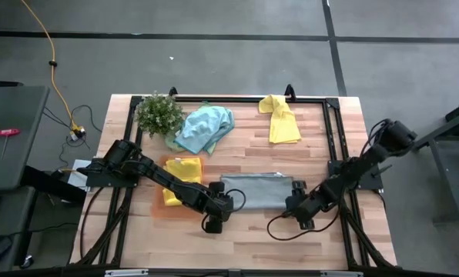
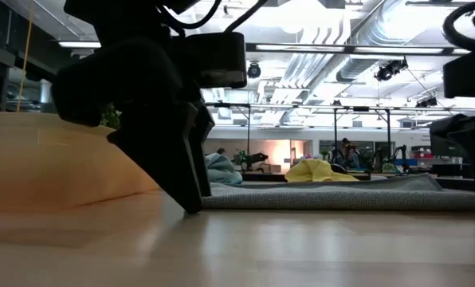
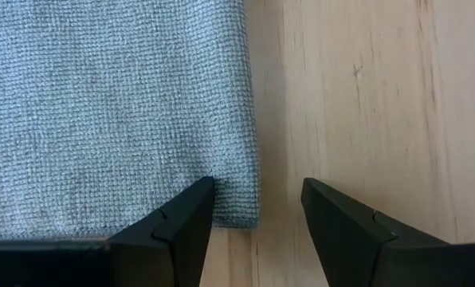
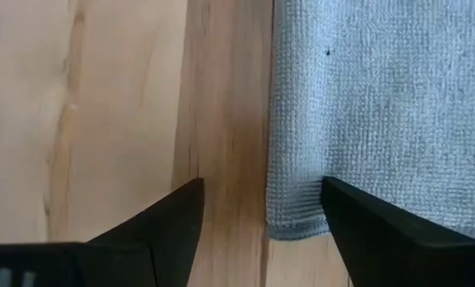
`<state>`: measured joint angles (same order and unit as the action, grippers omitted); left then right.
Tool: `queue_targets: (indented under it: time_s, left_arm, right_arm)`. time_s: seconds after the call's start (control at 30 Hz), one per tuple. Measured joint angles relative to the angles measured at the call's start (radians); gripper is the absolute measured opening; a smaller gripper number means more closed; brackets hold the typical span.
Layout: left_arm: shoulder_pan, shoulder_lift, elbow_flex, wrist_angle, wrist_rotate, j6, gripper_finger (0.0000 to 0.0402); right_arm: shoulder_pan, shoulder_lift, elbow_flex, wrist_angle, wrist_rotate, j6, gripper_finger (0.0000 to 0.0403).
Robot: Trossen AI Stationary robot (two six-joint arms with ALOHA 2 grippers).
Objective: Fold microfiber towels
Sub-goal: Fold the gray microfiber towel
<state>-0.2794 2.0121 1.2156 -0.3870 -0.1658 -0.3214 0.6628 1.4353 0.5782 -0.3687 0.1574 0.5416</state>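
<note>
- Basically we see a grey towel [image 1: 259, 189] lying flat as a long strip on the wooden counter [image 1: 322, 154], front-centre, btwn the two arms.
- Left claw [image 1: 216, 216] is down at the strip's near-left corner; in the left wrist view its fingers [image 3: 182, 227] are spread, one over the cloth edge [image 3: 102, 112], the other over bare wood. Nothing pinched.
- Right claw [image 1: 297, 208] sits at the near-right corner; fingers [image 4: 162, 227] spread too, straddling the towel edge [image 4: 381, 104], no grip on it.
- Low view: left claw [image 2: 182, 159] tip reaches the counter right at the grey cloth's [image 2: 325, 195] end.
- Other towels: blue-teal towel [image 1: 205, 127] bunched at the back, just beside the small plant [image 1: 159, 113]; yellow towel [image 1: 280, 119] crumpled back-right; another yellow towel [image 1: 182, 171] folded on the orange tray [image 1: 162, 208], partly under the left arm.
</note>
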Motion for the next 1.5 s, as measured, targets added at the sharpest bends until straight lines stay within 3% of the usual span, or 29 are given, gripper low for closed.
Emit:
queue_targets:
  time_s: [0.1,0.23,0.33,0.4,0.53,0.6,0.8,1.03,1.5]
  left_arm:
    - [0.000,0.000,0.000,-0.001,0.000,-0.010,0.0186]
    - [-0.001,0.000,0.000,-0.006,-0.026,-0.005,0.0171]
    - [-0.004,0.000,0.001,-0.005,-0.048,-0.009,0.0135]
    - [-0.006,0.000,0.001,-0.006,-0.055,-0.009,0.0100]
    - [-0.006,0.000,0.001,-0.016,-0.073,0.000,0.0023]
    - [-0.005,-0.003,0.000,-0.019,-0.077,-0.001,0.0008]
    - [0.004,-0.031,-0.004,-0.075,-0.063,0.002,0.0003]
    - [0.061,-0.116,-0.003,-0.132,0.068,-0.019,0.0002]
    - [0.226,-0.140,-0.003,-0.143,0.092,-0.167,0.0003]
  right_arm:
    - [0.013,0.016,0.002,0.004,0.035,0.006,0.0218]
    - [0.018,0.020,0.002,-0.002,0.077,0.063,0.0134]
    - [0.017,0.021,0.001,-0.009,0.093,0.116,0.0049]
    - [0.016,0.021,0.001,-0.012,0.098,0.157,0.0013]
    - [0.016,0.018,0.000,-0.013,0.103,0.233,0.0021]
    - [0.016,0.013,-0.002,-0.014,0.105,0.255,0.0008]
    - [0.012,-0.037,0.006,-0.034,0.068,0.279,0.0002]
    - [-0.053,-0.145,0.022,-0.032,-0.144,0.299,0.0002]
    - [-0.236,-0.219,0.022,-0.170,-0.177,0.412,0.0000]
